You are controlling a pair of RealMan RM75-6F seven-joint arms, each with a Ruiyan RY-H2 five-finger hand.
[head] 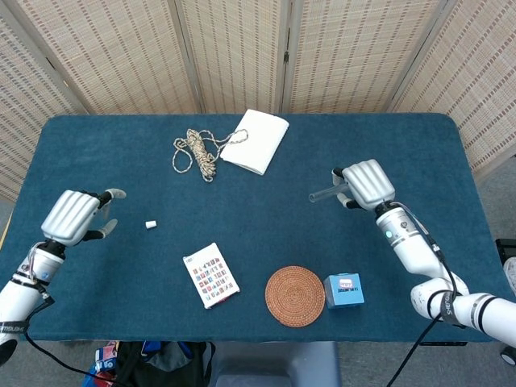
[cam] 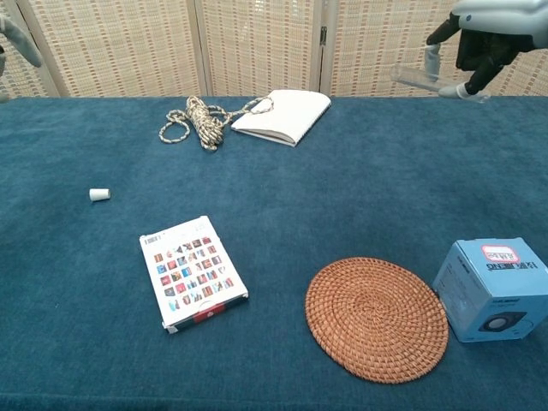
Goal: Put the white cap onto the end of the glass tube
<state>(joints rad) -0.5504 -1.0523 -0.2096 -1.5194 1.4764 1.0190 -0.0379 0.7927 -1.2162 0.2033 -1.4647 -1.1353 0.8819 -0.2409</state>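
Observation:
The small white cap (head: 151,224) (cam: 99,194) lies on the blue cloth at the left. My left hand (head: 76,216) hovers just left of it, fingers apart and holding nothing; only a fingertip (cam: 19,38) shows at the chest view's top left corner. My right hand (head: 364,185) (cam: 488,34) is raised over the right side and grips the clear glass tube (head: 322,194) (cam: 419,79). The tube sticks out of the hand toward the left, roughly level.
A coiled rope (head: 196,151) and a white notebook (head: 256,139) lie at the back. A patterned card pack (head: 211,275), a round woven coaster (head: 295,296) and a blue box (head: 344,290) sit near the table's front edge (head: 242,337).

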